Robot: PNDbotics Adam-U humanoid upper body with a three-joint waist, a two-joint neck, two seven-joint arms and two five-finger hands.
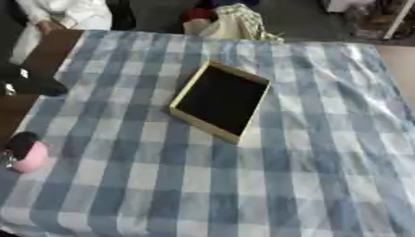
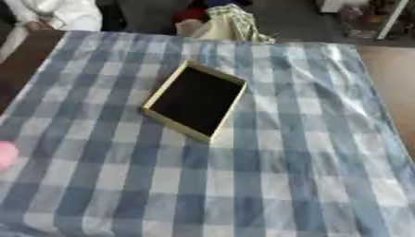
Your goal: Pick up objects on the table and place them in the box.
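Note:
A shallow box (image 1: 220, 99) with a tan rim and a black inside lies askew in the middle of the blue-and-white checked tablecloth (image 1: 243, 185). Nothing shows inside it. At the cloth's left edge sits a pink rounded object (image 1: 32, 158) with a black finger of my left gripper in front of it. In the right eye view only a sliver of the pink object (image 2: 4, 155) shows. Only my left hand appears, in the left eye view.
My left gripper is above the bare brown table (image 1: 48, 46) left of the cloth. Beyond the far edge lie a heap of pale fabric (image 1: 235, 21) and something red. The cloth is wrinkled at its right side (image 1: 373, 92).

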